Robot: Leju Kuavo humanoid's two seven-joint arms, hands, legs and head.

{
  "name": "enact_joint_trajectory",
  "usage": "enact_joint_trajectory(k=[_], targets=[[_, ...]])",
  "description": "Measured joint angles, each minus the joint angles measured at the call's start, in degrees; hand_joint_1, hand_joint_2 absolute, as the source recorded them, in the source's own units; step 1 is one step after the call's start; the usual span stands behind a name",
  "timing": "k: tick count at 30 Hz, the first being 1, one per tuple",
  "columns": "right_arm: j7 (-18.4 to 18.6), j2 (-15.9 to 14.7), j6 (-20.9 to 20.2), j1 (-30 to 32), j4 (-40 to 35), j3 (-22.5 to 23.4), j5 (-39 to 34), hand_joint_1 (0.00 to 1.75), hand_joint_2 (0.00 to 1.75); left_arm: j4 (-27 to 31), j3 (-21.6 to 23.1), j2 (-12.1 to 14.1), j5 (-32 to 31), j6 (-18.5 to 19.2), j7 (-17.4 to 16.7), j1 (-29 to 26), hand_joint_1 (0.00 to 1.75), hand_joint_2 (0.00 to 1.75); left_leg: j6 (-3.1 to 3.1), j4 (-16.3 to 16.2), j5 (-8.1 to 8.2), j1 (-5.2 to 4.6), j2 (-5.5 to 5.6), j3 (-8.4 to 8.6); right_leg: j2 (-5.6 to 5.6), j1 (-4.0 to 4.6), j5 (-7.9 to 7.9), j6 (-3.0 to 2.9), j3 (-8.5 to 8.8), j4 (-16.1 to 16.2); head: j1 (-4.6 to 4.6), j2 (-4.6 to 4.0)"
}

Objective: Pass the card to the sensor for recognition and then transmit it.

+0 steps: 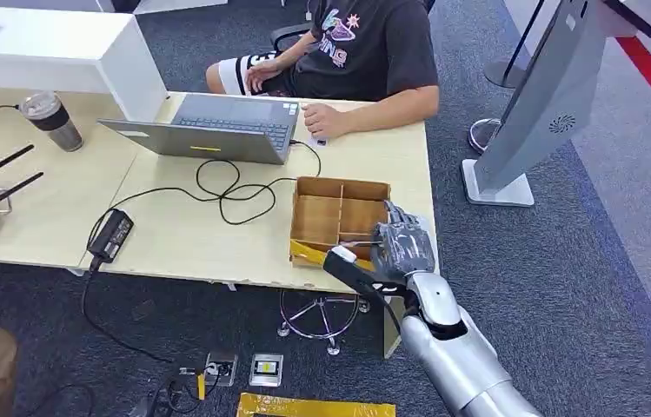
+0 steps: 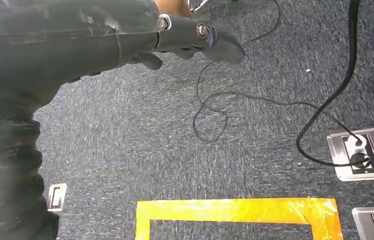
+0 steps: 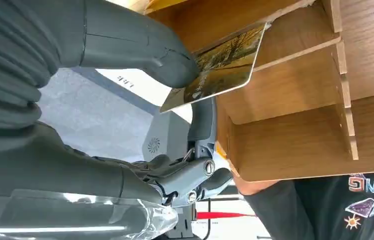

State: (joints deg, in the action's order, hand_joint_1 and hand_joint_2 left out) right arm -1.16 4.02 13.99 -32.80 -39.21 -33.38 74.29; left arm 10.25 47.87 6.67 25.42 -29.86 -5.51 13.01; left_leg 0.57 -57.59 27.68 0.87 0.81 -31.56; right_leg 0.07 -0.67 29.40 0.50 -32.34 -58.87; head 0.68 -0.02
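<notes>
Card [image 3: 219, 70] sits pinched between your right hand's [image 1: 395, 252] thumb and fingers, right at the mouth of the wooden divided box [image 1: 339, 217]. In the right wrist view the thumb presses on the card's face and the card's far edge reaches over one of the box's compartments. Card looks thin and flat, rounded corners, a brownish-gold printed picture on the face, pale edge. Tilted, not lying flat.

Around the hand: the box stands on the desk [image 1: 174, 234] at its near corner, touching or just in front of the fingers. Beyond the box, a person [image 1: 356, 52] sits at the desk's far side, one hand resting on the desktop beside an open laptop [image 1: 217, 126]. A black cable [image 1: 226, 187] loops between laptop and box, running to a power brick [image 1: 111, 234]. A grey kiosk stand [image 1: 534, 104] rises to the hand's right on the carpet.

Your left hand [image 2: 185, 37] hangs over the carpet, fingers nearly straight, holding nothing; yellow floor tape [image 2: 234, 212] lies below it.
</notes>
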Motion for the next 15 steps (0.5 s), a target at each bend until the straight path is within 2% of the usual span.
enact_joint_trajectory(k=[11,15], targets=[[-0.44,0.02,1.18,-0.34,0.35,0.0,-0.11,1.75,1.75,0.0,0.0,0.0,0.0,-0.02,0.0,0.01,0.0,1.75,0.0,0.0,0.0,0.0,0.0,0.0,0.0,0.0,0.0,0.0,0.0,0.0,0.0,0.0],[-2.69,0.0,4.27,-1.01,0.09,0.13,-3.5,1.75,1.75,0.0,0.0,0.0,0.02,-0.09,0.02,0.0,0.0,1.75,0.0,-0.01,-0.01,0.0,0.0,0.0,0.01,0.0,-0.01,0.0,-0.01,-0.01,0.02,0.0]])
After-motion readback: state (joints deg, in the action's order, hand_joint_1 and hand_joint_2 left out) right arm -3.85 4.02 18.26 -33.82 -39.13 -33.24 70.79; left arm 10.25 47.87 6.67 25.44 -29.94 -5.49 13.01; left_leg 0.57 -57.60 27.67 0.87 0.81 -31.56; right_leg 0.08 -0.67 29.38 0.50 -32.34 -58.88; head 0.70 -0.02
